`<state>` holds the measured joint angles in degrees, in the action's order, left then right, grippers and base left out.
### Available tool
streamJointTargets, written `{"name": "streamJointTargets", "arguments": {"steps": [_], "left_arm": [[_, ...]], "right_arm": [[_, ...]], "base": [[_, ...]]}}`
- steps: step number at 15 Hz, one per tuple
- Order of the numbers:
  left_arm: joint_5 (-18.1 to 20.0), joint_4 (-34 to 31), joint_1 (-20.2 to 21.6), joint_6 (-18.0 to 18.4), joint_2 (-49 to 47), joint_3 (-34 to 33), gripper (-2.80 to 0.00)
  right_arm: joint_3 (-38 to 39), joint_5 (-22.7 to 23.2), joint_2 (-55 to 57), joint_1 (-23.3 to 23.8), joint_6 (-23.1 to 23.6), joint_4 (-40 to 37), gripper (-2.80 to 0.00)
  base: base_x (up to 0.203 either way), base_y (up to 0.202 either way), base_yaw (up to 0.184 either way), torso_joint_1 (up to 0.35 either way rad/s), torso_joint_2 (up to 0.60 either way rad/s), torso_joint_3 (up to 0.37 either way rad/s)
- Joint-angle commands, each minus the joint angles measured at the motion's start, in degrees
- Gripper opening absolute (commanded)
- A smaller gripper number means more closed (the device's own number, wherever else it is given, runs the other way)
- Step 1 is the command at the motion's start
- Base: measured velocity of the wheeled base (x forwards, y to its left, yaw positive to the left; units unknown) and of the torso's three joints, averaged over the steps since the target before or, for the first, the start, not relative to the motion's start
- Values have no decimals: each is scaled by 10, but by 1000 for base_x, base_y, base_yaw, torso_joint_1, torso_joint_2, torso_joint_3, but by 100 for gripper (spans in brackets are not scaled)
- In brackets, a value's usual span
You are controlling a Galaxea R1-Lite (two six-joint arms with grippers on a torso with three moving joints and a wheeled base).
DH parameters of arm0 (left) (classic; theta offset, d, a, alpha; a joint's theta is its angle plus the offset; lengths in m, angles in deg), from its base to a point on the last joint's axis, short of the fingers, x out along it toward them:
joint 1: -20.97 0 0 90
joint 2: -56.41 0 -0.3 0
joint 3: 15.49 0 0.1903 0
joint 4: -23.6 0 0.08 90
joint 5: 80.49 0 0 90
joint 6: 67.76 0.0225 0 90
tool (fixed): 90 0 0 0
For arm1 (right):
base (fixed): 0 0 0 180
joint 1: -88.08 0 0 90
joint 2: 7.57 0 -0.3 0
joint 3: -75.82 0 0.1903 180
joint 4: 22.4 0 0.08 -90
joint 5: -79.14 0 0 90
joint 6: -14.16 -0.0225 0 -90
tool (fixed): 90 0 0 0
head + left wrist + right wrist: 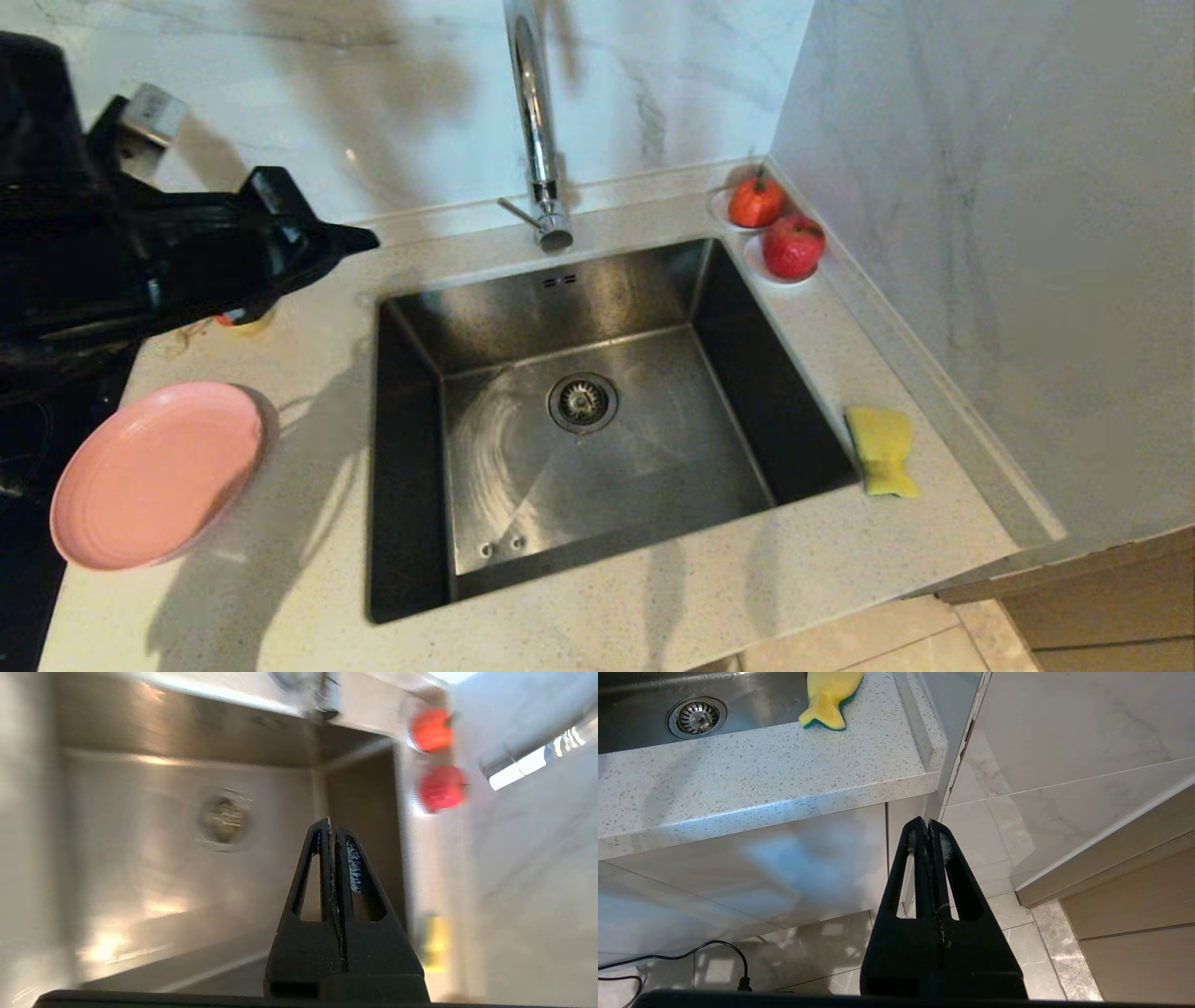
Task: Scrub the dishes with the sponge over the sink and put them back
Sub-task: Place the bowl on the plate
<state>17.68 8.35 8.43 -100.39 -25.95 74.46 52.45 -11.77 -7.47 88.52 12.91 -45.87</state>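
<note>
A wide pink plate (154, 474) lies on the counter left of the sink (597, 485), its rim over the counter's left edge. The yellow sponge (881, 451) rests on the counter at the sink's right rim, green layer underneath (830, 693). My left gripper (359, 239) hangs in the air over the counter behind the plate, pointing toward the faucet; in its wrist view the left gripper (331, 826) is shut and holds nothing, looking over the basin. My right gripper (923, 825) is parked low beside the cabinet, shut and empty.
A tall chrome faucet (537, 131) stands behind the sink; the round strainer drain (583, 402) sits mid-basin. Two red fruit-like objects (775, 227) on small white dishes occupy the back right corner. A marble wall (980, 233) closes the right side. A small yellowish item (245, 320) lies under my left arm.
</note>
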Motion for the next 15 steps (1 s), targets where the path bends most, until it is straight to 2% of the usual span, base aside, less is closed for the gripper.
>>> {"name": "streamJointTargets", "arguments": {"steps": [1,5,7,10,12,15], "left_arm": [[-73,-39,2,49,143,-48,-280],[-179,-82,8,148,281,-140,-280],[-231,-87,9,169,339,-191,-280],[-370,-117,29,206,386,-199,-280],[-384,-156,47,256,379,-166,-280],[-387,-190,66,282,291,-95,-280]], "right_arm": [[1,0,1,0,0,0,-280],[1,0,1,0,0,0,-280],[1,-1,1,0,0,0,-280],[1,0,1,0,0,0,-280],[0,0,1,0,0,0,-280],[0,0,1,0,0,0,-280]], "base": [[0,0,0,0,0,0],[0,0,0,0,0,0],[0,0,0,0,0,0],[0,0,0,0,0,0],[0,0,0,0,0,0],[0,0,0,0,0,0]]}}
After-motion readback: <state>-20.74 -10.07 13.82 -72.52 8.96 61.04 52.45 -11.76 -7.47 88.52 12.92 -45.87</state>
